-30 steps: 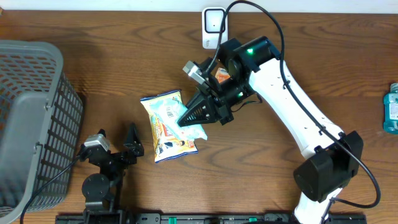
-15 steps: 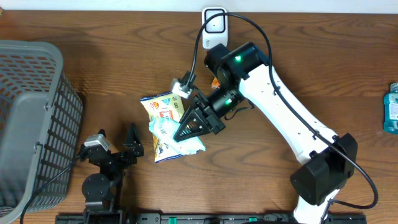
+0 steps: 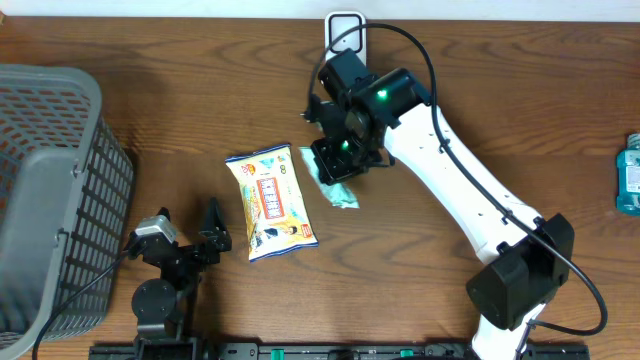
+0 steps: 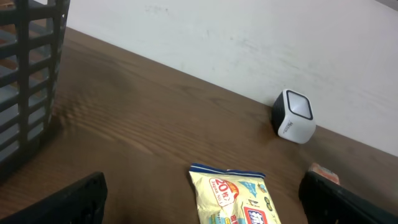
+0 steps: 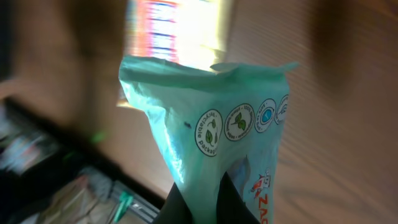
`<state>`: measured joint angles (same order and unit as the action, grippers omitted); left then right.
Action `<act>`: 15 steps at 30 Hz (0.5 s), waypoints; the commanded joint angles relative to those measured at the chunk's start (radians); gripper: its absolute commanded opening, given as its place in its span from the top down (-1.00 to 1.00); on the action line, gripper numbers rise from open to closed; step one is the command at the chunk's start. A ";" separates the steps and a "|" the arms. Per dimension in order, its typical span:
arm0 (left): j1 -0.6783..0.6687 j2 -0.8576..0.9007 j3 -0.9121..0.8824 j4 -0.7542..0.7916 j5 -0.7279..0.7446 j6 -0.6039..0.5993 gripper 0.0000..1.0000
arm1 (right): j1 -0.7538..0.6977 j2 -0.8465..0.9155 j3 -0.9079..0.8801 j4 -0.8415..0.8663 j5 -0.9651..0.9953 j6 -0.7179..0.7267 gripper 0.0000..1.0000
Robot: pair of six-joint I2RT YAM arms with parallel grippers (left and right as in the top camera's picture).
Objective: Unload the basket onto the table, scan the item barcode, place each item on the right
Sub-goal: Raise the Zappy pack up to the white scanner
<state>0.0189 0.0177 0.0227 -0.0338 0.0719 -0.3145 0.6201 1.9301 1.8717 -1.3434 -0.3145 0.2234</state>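
Note:
My right gripper [image 3: 335, 162] is shut on a teal packet [image 3: 340, 190], holding it above the table just below the white barcode scanner [image 3: 345, 30]. In the right wrist view the teal packet [image 5: 211, 124] fills the middle, pinched between the dark fingers [image 5: 214, 202] of the gripper [image 5: 208, 199]; no barcode shows on the side I see. A yellow snack bag [image 3: 272, 203] lies flat on the table to the left. My left gripper [image 3: 187, 238] rests open near the front edge, with the snack bag [image 4: 236, 196] and the scanner [image 4: 293, 116] ahead of it.
A grey mesh basket [image 3: 50, 190] stands at the left. A blue bottle [image 3: 628, 175] sits at the far right edge. A small reddish item [image 4: 323, 174] lies on the table near the scanner.
My right arm has lowered the teal packet and carried it back and right toward the scanner, turning the wrist. The left arm has not moved.

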 commanded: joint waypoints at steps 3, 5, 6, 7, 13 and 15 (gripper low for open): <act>0.003 -0.005 -0.019 -0.029 0.010 0.002 -0.94 | 0.019 -0.017 0.011 -0.114 0.287 0.163 0.98; 0.003 -0.005 -0.019 -0.029 0.010 0.002 -0.94 | 0.018 -0.017 0.011 -0.178 0.349 0.167 0.97; 0.003 -0.005 -0.019 -0.029 0.010 0.002 -0.94 | 0.018 -0.017 0.011 -0.209 0.380 0.183 0.97; 0.003 -0.005 -0.019 -0.029 0.010 0.002 -0.94 | 0.018 -0.017 0.011 -0.233 0.406 0.206 0.97; 0.003 -0.005 -0.019 -0.029 0.010 0.002 -0.94 | 0.018 -0.017 0.011 -0.255 0.554 0.270 0.98; 0.003 -0.005 -0.019 -0.029 0.010 0.002 -0.94 | 0.018 -0.017 0.011 -0.213 0.590 0.211 0.97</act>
<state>0.0189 0.0177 0.0227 -0.0341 0.0719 -0.3145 0.6327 1.9301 1.8713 -1.5833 0.1539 0.4515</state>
